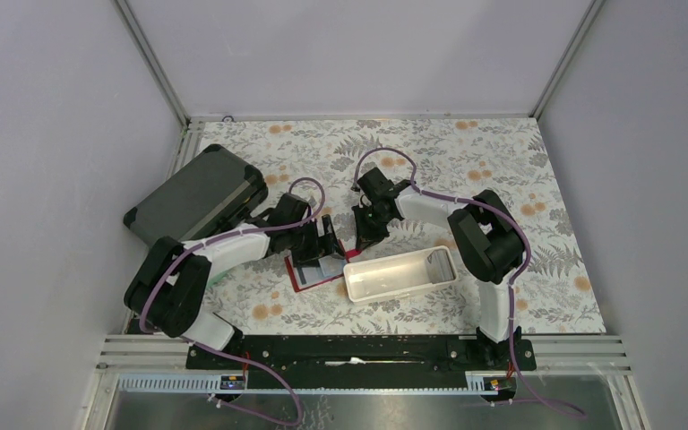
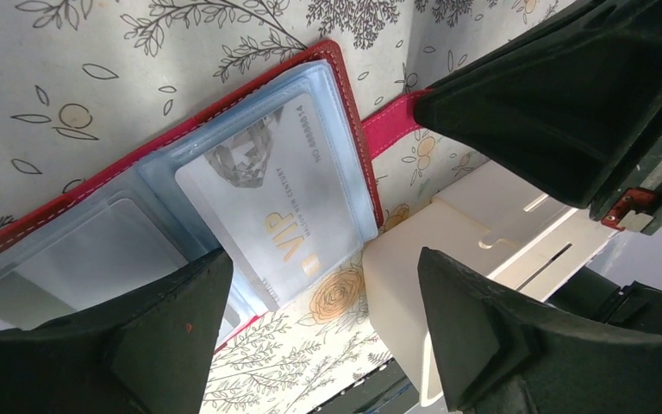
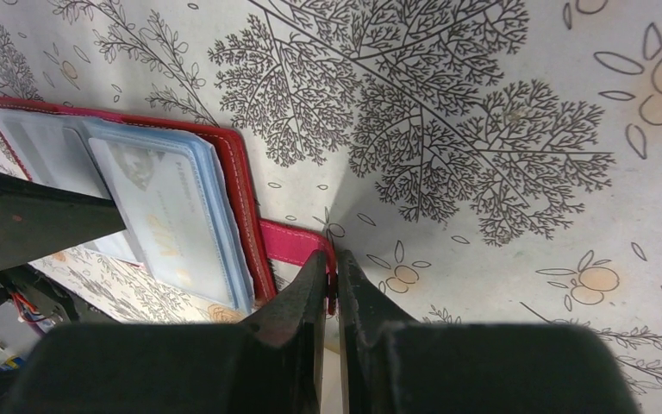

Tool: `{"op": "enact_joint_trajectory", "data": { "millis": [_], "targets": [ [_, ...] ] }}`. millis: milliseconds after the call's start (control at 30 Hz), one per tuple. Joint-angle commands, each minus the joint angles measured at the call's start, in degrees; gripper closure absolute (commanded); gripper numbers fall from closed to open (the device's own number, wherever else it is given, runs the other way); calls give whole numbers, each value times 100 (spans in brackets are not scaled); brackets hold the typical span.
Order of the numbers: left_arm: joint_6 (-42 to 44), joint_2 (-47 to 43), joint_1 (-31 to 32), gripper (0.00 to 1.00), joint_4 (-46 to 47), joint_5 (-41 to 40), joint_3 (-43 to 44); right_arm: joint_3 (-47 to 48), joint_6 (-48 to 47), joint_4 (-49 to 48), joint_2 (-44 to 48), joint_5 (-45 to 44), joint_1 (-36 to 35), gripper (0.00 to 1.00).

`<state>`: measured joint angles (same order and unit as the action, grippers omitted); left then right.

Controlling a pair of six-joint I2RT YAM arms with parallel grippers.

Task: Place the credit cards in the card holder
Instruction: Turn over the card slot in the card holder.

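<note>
Card holder lying open at centre of the top view, touching the white tray's left end; a pale card marked VIP shows in its clear sleeve. Left gripper stands over the sleeve, fingers spread, nothing between them. Right gripper, pressed together, pinches the holder's red strap against the floral cloth.

Overhead view looks down; both wrist views, close, share the card holder.

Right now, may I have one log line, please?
left end effector: open over card holder; right end effector: shut on its strap; credit card: in sleeve
</note>
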<state>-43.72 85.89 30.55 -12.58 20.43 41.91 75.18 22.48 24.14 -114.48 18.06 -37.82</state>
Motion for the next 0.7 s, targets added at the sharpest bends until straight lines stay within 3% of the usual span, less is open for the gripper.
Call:
{"op": "enact_joint_trajectory", "data": {
  "millis": [0, 233, 500, 667],
  "targets": [
    [224, -405, 37, 16, -166, -387, 320, 185, -54, 74, 284, -302, -8, 100],
    [454, -1041, -110, 8, -682, -908, 285, 360, -37, 165, 372, -507, -4, 99],
    [197, -2122, -540, 3, -532, -1152, -532, 655, -196, 541, 507, -789, 2, 59],
    [13, -2523, -870, 2, -332, -1053, -1136, 724, -242, 586, 741, -768, -7, 50]
  ]
}}
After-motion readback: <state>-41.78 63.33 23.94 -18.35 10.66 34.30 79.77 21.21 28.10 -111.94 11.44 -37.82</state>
